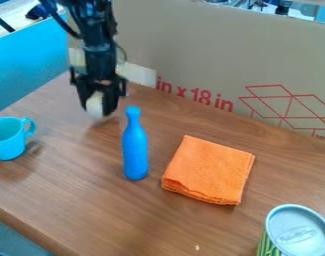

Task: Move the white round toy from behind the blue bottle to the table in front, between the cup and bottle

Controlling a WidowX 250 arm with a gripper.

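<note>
Wooden table: beneath everything (78, 200).
Cardboard: behind, red print (191, 50).
Gripper: far left, clasping the pale object (98, 92).
Orange cloth: folded, right of the bottle (210, 171).
Can: near right corner, silvery lid (298, 232).
Blue bottle: upright, centre (135, 152).
Turquoise cup: left edge, upright (8, 142).
Pale object: in the gripper, blurred (94, 106).

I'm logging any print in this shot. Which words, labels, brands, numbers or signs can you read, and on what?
"in x 18 in": red print on the cardboard.
Small red mark below the line drawing: too small to read.
Lettering on the round lid: too blurred to read.
</note>
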